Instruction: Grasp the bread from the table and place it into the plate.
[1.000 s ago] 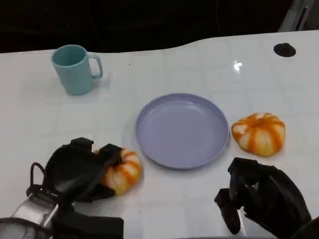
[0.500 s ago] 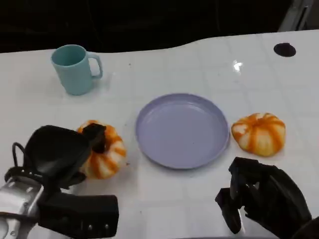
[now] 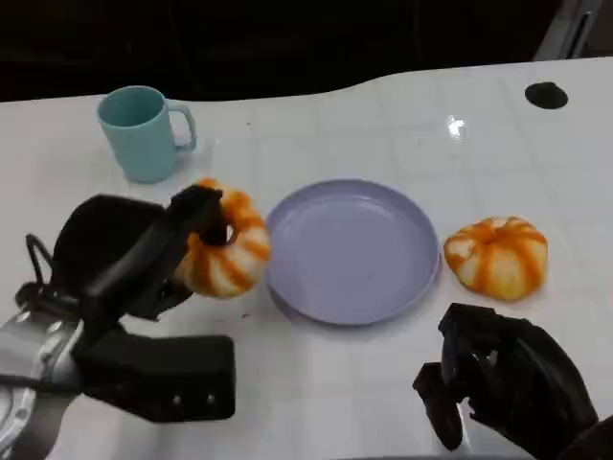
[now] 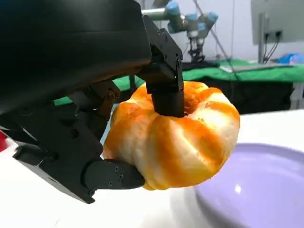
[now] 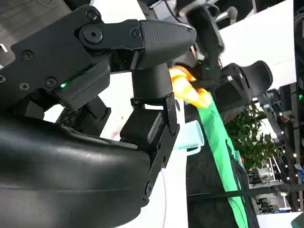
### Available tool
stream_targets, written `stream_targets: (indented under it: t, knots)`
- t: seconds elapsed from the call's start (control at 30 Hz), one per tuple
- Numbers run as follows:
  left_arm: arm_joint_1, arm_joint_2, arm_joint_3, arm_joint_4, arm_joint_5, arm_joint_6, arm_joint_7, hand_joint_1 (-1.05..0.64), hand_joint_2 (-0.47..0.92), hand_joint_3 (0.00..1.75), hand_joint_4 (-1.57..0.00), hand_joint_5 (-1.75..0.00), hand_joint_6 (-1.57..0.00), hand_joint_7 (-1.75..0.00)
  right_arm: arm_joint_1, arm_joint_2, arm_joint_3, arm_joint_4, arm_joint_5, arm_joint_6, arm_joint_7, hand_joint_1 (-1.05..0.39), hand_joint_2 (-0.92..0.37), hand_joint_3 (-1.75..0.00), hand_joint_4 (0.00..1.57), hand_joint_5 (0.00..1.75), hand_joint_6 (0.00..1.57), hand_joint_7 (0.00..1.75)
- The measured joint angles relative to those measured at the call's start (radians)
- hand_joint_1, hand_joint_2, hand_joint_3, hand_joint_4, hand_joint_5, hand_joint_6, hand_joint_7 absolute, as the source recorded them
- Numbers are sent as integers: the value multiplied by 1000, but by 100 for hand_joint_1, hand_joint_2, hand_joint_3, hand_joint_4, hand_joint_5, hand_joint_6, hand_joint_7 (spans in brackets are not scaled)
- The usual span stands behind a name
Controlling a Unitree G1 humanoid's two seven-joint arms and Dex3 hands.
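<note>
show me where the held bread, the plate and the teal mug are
held bread (image 3: 228,254), head view, on its striped side beside the fingers.
plate (image 3: 351,251), head view, on its bare middle.
teal mug (image 3: 139,134), head view, on its outer wall.

A round, pumpkin-shaped bread (image 3: 226,251) with orange and pale stripes sits left of centre in the head view, gripped by the left hand (image 3: 144,254) and lifted off the table, just beside the left rim of the plate. In the left wrist view the bread (image 4: 175,137) shows a dimpled top with a black finger pressed into it and another finger beneath. The plate (image 3: 351,251) is round, lavender, shallow and bare, lying flat at the centre of the head view.
</note>
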State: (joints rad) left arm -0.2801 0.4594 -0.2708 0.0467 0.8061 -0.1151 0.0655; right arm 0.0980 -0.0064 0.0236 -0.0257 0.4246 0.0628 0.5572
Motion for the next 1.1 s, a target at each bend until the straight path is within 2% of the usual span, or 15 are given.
stream_targets:
  t: [0.1, 0.37, 0.43, 0.5, 0.53, 0.6, 0.63, 0.7, 0.73, 0.83, 0.97, 1.0, 1.03, 1.07, 1.1]
  knots:
    - [-44, -24, -9, 33, -7, -21, 1, -17, 58, 88, -85, -175, -66, -173, 0, 0, 0, -1, 0, 0, 0, -93, -69, -59, 119, 167, 103, 153]
    - [-150, -92, -52, 145, -28, -65, -1, -17, 51, 107, -90, -175, -70, -175, 1, 0, 0, -1, 0, -4, 3, -93, -68, -61, 118, 168, 101, 154]
    - [-184, -112, -68, 182, -28, -77, 0, -17, 54, 89, -88, -175, -69, -163, 2, 0, -1, -1, 0, -9, 6, -93, -68, -61, 118, 168, 101, 155]
    - [-227, -132, -87, 224, -27, -88, 1, -17, 55, 78, -88, -175, -67, -166, 2, 0, -1, 0, 0, -10, 8, -92, -68, -61, 118, 168, 101, 154]
    - [-248, -143, -95, 250, -28, -95, 2, -18, 57, 66, -87, -175, -73, -146, 2, 0, -1, -1, 0, -9, 8, -93, -68, -61, 118, 168, 101, 154]
    - [-292, -161, -110, 313, -35, -111, -1, -20, 60, 53, -87, -175, -80, -132, 3, 0, -2, -1, 0, -10, 8, -93, -68, -61, 118, 168, 101, 154]
    - [-319, -171, -119, 350, -42, -118, -8, -19, 60, 49, -87, -175, -82, -137, 4, 0, -1, -1, 0, -10, 8, -93, -67, -61, 118, 168, 101, 154]
    - [-364, -187, -130, 417, -51, -135, -21, -16, 53, 63, -88, -175, -75, -162, 6, 1, 0, -1, -1, -10, 7, -93, -67, -61, 118, 168, 101, 153]
    - [-384, -193, -136, 449, -52, -143, -22, -14, 48, 82, -89, -175, -72, -169, 6, 2, 0, -1, 0, -10, 7, -93, -68, -61, 118, 168, 101, 154]
    - [-442, -216, -161, 554, -49, -159, -17, -14, 47, 102, -88, -175, -71, -174, 8, 3, 1, -1, -1, -12, 7, -94, -67, -62, 117, 168, 100, 154]
    - [-492, -249, -181, 686, -50, -195, 6, -14, 46, 105, -87, -175, -71, -175, 8, 4, 3, -1, -2, -13, 7, -94, -67, -61, 118, 168, 101, 154]
    - [-501, -254, -188, 714, -50, -202, 7, -15, 48, 104, -85, -175, -70, -170, 8, 4, 3, -1, -1, -13, 7, -95, -68, -60, 118, 168, 101, 155]
    - [-508, -258, -192, 736, -50, -207, 5, -18, 55, 92, -78, -171, -77, -133, 8, 4, 3, -1, -1, -13, 7, -95, -68, -60, 118, 168, 101, 155]
    - [-518, -263, -195, 756, -57, -209, -5, -19, 59, 85, -76, -170, -81, -117, 9, 4, 3, -1, -1, -13, 7, -95, -68, -59, 118, 168, 101, 155]
    - [-530, -268, -197, 773, -68, -210, -25, -22, 66, 70, -72, -164, -82, -89, 9, 4, 3, -1, -1, -13, 7, -95, -68, -59, 118, 168, 101, 155]
